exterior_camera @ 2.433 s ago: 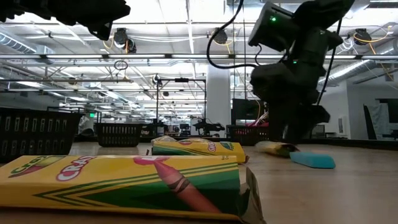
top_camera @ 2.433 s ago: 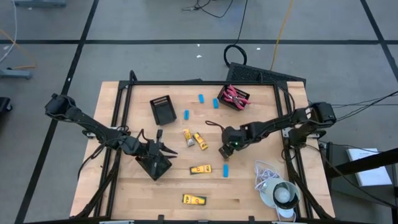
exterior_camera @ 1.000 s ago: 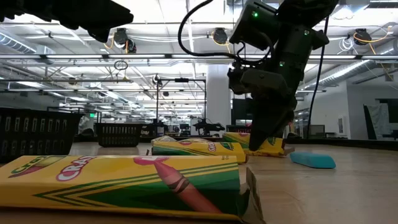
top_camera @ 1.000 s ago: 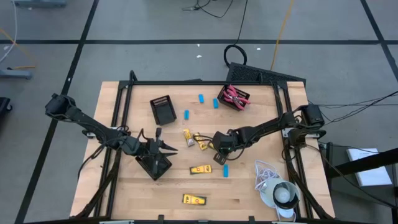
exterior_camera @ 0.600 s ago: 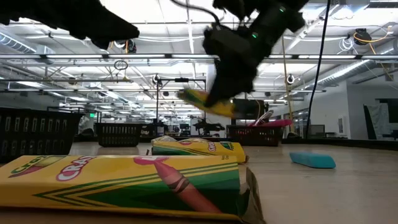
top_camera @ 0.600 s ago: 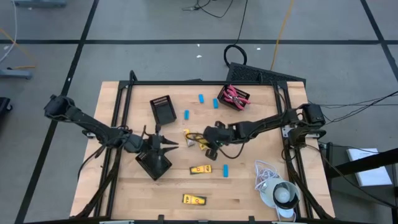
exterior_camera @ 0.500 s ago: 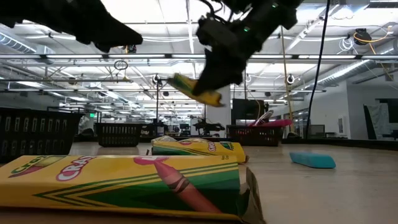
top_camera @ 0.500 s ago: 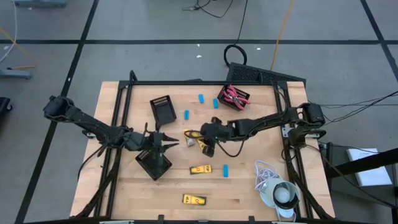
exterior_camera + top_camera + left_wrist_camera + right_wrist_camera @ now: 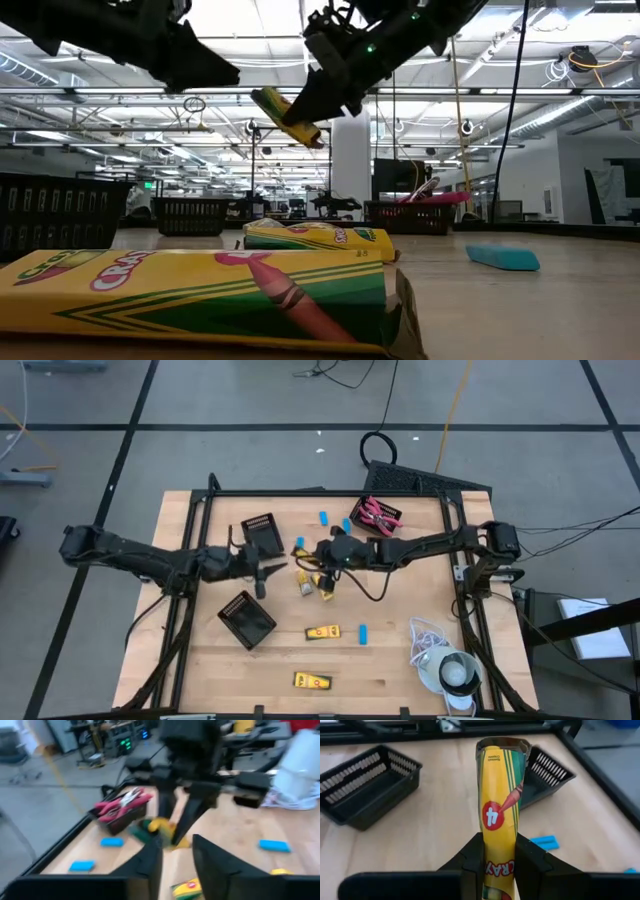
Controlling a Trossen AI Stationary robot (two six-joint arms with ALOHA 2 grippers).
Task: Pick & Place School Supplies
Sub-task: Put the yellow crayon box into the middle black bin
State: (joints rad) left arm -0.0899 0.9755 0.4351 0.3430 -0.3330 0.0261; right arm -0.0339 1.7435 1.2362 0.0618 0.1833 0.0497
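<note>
My right gripper (image 9: 316, 562) is shut on a yellow crayon box (image 9: 498, 805) and holds it in the air over the table's middle; the low view shows the box (image 9: 288, 117) well above the table. Facing it from the left, my left gripper (image 9: 267, 572) hovers open and empty, and its wrist view shows the box (image 9: 161, 827) just ahead of its fingers (image 9: 150, 865). Two crayon boxes (image 9: 312, 586) lie flat below the grippers. Two more (image 9: 322, 631) (image 9: 312, 680) lie nearer the front edge. Red-handled pliers (image 9: 376, 514) stick out of a black tray. My right gripper pinches the crayon box by its two narrow long sides, near the end closest to the wrist (image 9: 498, 862). The fingers come roughly level from the table's right and lie along the box. The box is lifted clear and tilted, its open flap end (image 9: 502, 742) pointing away from the gripper.
Two more black trays sit at the far left (image 9: 262, 532) and near left (image 9: 247, 618). Blue erasers (image 9: 324, 517) (image 9: 299, 544) (image 9: 363, 632) lie scattered on the table. A white cord with a round object (image 9: 447, 668) lies at the near right corner.
My right gripper has lifted the crayon box off the table. It has carried the box up and toward the table's left and far edges, and the box now hangs tilted in the air. My left gripper has left the near-left tray and moved toward the far edge, toward the box.
</note>
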